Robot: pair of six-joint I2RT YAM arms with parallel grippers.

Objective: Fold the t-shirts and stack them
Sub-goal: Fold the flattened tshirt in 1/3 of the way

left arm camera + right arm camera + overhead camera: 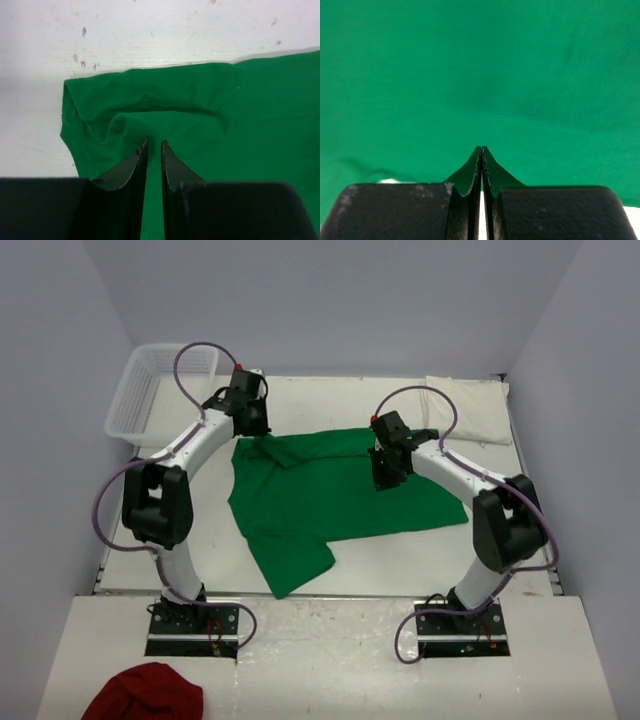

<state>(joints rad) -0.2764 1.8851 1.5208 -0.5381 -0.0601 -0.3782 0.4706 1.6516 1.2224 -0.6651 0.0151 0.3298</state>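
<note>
Shirt status: green t-shirt [330, 500] lies spread on the white surface [330, 400], roughly mid-way between the two arms. Colour is a bright, plain green. It's mostly flat, with soft wrinkles. The far-left corner is doubled over on itself, and one lobe sticks out toward the near edge. From the left wrist view, that far-left corner is bunched, with a raised ridge of cloth running in toward the fingertips [142, 150].

Left claw [255, 433] is above that corner, nearly closed. Only a thin slit is left between the fingers, green cloth shows in it, and the fabric lies below the tips. It isn't pinching the green t-shirt.

Right claw [386, 478] is above the right part of the same shirt with its tips pressed fully together. The wrist view is wall-to-wall green with slivers of white at the bottom. Can't tell whether any cloth is caught between the tips.

Cream-white t-shirt [470, 410] sits folded at the far-right corner, apart from the green one. White basket [125, 405] is at far left. Dark red cloth [145, 692] is heaped by the near-left edge.
</note>
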